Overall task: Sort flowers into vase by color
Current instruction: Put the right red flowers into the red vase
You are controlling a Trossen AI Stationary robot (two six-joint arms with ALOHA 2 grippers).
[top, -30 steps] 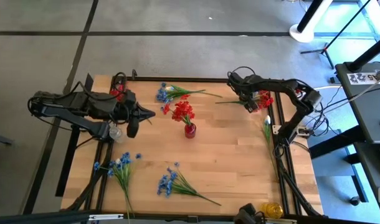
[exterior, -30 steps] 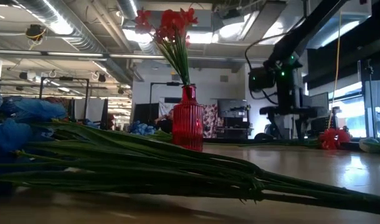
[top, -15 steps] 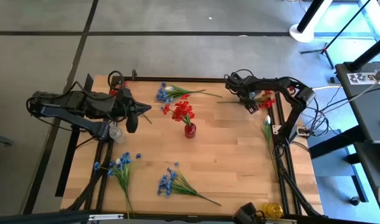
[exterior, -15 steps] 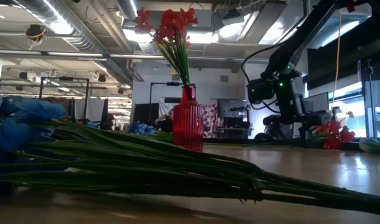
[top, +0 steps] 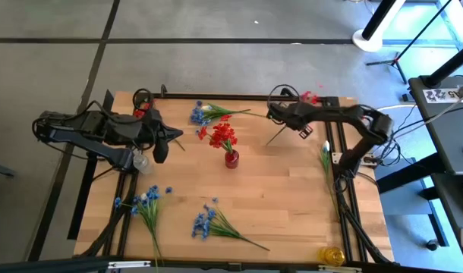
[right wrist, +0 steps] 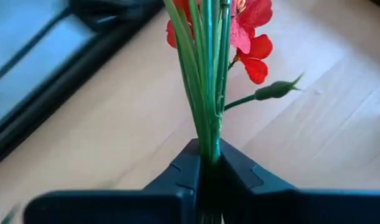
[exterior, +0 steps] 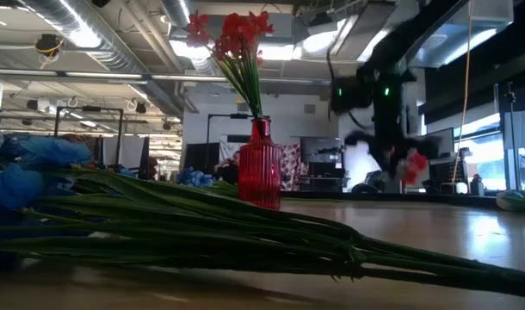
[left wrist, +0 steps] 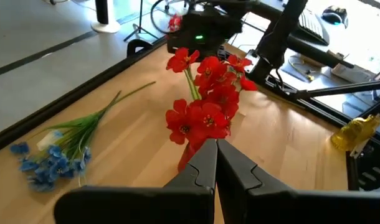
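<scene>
High view: I see a wooden table point(top: 277, 197) on grey floor. My right gripper point(top: 286, 115), at two o'clock, is clamped on a red sprig point(top: 310, 98). The red vase point(top: 231, 158) stands at centre; blue sprigs point(top: 206, 223) lie at six and eleven o'clock. My left gripper point(top: 173, 137) waits closed at nine o'clock.

Low view: the vase point(exterior: 260, 165) holds red blooms point(exterior: 232, 30); green stems point(exterior: 202, 226) lie in front.

Left wrist view: closed fingers point(left wrist: 205, 163) face the blooms point(left wrist: 205, 102).

Right wrist view: fingers point(right wrist: 185, 171) pinch the sprig's stems point(right wrist: 205, 74).
</scene>
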